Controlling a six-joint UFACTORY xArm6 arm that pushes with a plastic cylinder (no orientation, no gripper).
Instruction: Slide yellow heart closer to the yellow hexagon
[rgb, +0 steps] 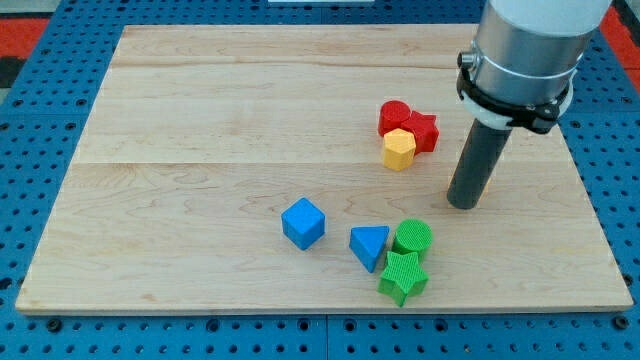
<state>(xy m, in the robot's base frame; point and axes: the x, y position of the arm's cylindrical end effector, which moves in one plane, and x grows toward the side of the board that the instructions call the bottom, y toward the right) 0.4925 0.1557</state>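
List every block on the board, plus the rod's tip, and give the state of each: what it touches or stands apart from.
yellow hexagon: touching both red blocks.
red cylinder: against the red star.
red star: against the yellow hexagon.
blue cube: alone.
blue triangle: beside the green cylinder.
green cylinder: touching the green star.
green star: nearest the view's bottom.
my tip: touching nothing, right of the hexagon.
Yellow heart: mostly hidden behind the rod.

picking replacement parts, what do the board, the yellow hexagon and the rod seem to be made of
Board: looks like pale unvarnished wood, with grain lines and plank seams. Yellow hexagon: probably plastic, solid colour, matte with a soft sheen. Rod ending in my tip, to the view's right of the hexagon: dark, smooth, matte; plastic or metal, cannot tell.
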